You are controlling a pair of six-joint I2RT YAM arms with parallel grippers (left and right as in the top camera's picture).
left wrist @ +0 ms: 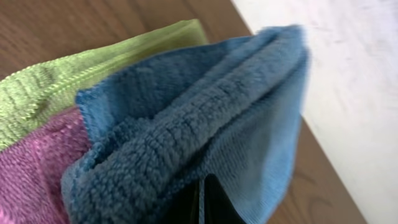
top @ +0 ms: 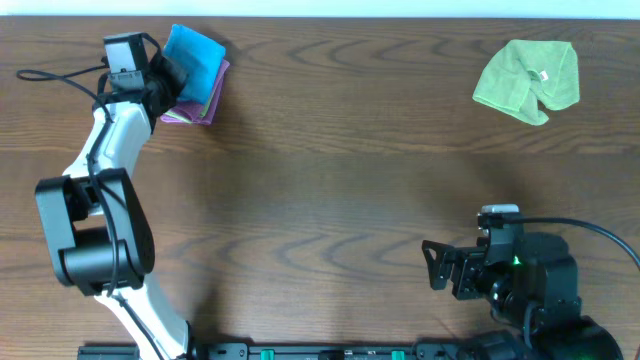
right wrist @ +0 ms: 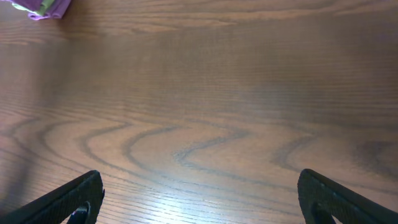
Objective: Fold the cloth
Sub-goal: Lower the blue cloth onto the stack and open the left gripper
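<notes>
The sky-blue cloth (top: 196, 52) lies folded at the far left on top of a purple folded cloth (top: 192, 108). My left gripper (top: 168, 76) is at its left edge. In the left wrist view the blue cloth (left wrist: 205, 118) fills the middle of the frame in thick folds and drapes over my left gripper (left wrist: 204, 202), whose dark fingers are shut on it. The purple cloth (left wrist: 31, 162) and a lime-green layer (left wrist: 62, 81) lie under it. The white tag is hidden. My right gripper (top: 440, 268) is open and empty well above bare table (right wrist: 199, 186).
A crumpled lime-green cloth (top: 528, 78) lies at the far right. The table's far edge (left wrist: 311, 124) runs just behind the stack, with pale floor beyond. The stack of cloths shows small at the top left of the right wrist view (right wrist: 42, 7).
</notes>
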